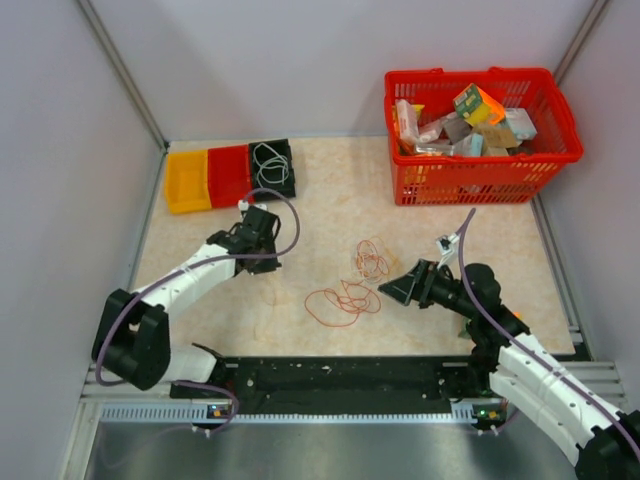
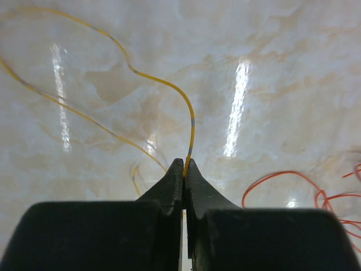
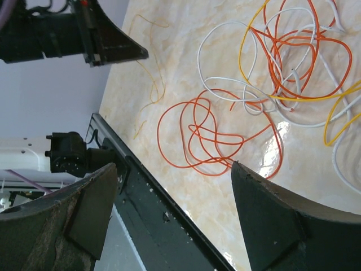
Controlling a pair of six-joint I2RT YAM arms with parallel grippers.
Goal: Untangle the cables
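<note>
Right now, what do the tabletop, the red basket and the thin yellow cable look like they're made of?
Tabletop: likely polished stone or marble-print laminate; beige veining, mirror-like light streaks. Red basket: moulded plastic, slightly glossy, with a lattice wall. Thin yellow cable: probably plastic-sheathed wire, smooth; it holds springy curves where the left end effector pinches it.

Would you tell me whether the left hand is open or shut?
Shut: the left hand pinches a thin yellow cable, no gap showing.

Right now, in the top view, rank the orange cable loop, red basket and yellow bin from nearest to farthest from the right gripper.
1. The orange cable loop, just left of the right gripper.
2. The red basket, back right.
3. The yellow bin, back left.
</note>
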